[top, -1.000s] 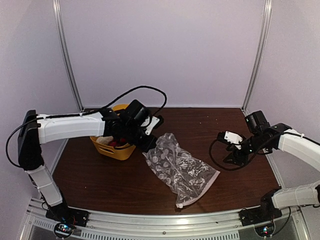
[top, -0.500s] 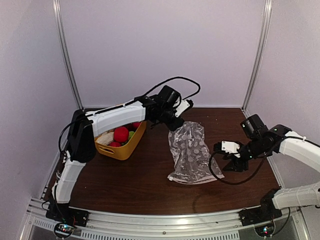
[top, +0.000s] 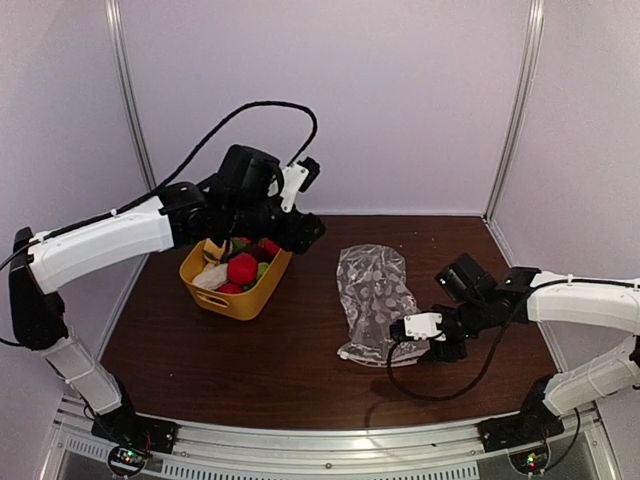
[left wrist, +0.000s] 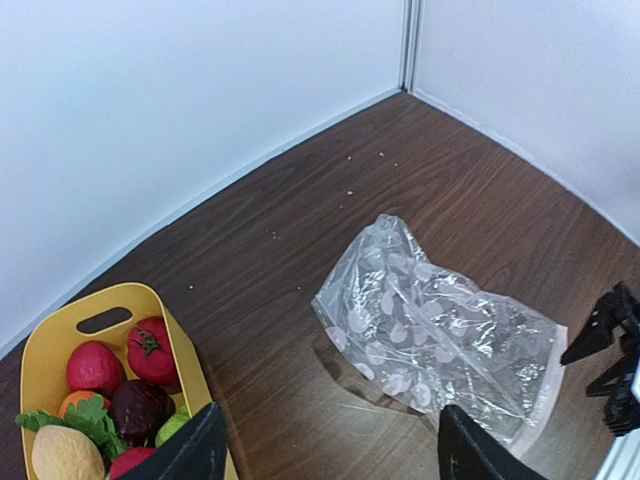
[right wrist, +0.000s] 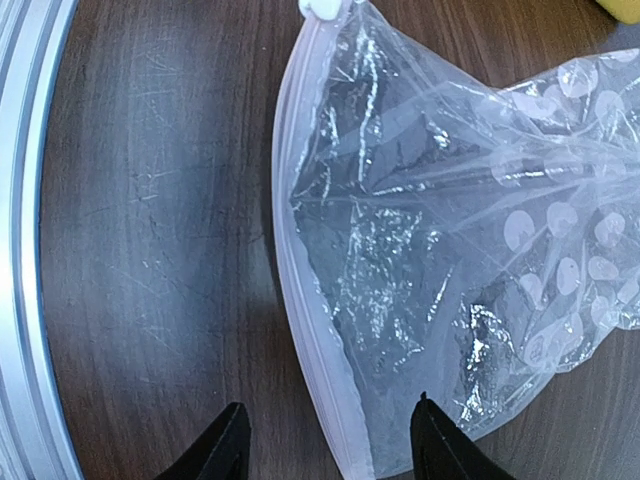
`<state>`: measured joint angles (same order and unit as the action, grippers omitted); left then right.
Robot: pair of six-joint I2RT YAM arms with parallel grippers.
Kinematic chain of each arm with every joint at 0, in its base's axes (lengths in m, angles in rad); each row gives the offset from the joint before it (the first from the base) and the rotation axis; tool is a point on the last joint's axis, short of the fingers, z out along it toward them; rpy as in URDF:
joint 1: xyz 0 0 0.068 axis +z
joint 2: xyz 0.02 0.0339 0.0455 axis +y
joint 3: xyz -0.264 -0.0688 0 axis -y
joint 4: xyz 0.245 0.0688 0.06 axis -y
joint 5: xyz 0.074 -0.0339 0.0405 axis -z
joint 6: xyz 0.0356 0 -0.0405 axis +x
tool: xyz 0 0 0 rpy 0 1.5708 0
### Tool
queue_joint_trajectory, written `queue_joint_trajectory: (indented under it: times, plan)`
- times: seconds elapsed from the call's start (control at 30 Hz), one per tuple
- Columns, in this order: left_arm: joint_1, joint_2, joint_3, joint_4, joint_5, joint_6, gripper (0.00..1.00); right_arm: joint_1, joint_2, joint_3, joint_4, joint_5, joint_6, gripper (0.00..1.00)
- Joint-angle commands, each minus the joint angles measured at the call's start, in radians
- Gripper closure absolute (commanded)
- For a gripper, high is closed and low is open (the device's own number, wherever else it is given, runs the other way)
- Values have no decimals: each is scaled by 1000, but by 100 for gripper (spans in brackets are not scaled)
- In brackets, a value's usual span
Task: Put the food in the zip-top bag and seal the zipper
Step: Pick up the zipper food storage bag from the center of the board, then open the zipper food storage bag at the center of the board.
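The right tool (right wrist: 330,442) is spread wide and holds nothing. In its wrist view the two fingertips stand on either side of the zipper (right wrist: 293,280), the pale strip along the mouth edge of the zip-top bag (right wrist: 450,250), which runs away from the tool to a small white slider (right wrist: 320,8) at its far end. The bag lies flat and crinkled on the table (top: 200,370) in front of this tool, and nothing shows inside it. I cannot tell whether the zipper is pressed shut or parted.

The left tool (left wrist: 330,455) is also wide open and empty, raised above the table. Below it and off to one side of its view is the yellow tub (left wrist: 60,330); the bag is ahead of it on the other side, well apart from the tub. The food (left wrist: 110,390) sits heaped in the tub: red, dark purple, orange, green and pale yellow pieces.

By my reading, the task has hardly begun. No piece of food is in the bag or in either tool. What is left is everything that counts: opening the mouth and holding it open, carrying each piece over from the tub, then running the zipper closed. The right tool looks placed to take the mouth edge first.
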<state>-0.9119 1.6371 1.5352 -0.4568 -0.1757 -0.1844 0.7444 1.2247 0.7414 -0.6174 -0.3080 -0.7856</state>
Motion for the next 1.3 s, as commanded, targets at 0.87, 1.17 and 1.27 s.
queue_joint_trajectory:
  times: [0.87, 1.17, 1.27]
  plan:
    - [-15, -182, -504, 451, -62, -486, 26, -58, 310, 431, 66, 106, 371, 100]
    - [-16, -106, -555, 741, 61, -550, 31, -62, 415, 527, 93, 138, 513, 100]
    - [-33, -60, -564, 813, 73, -601, 37, -62, 398, 515, 110, 142, 549, 100]
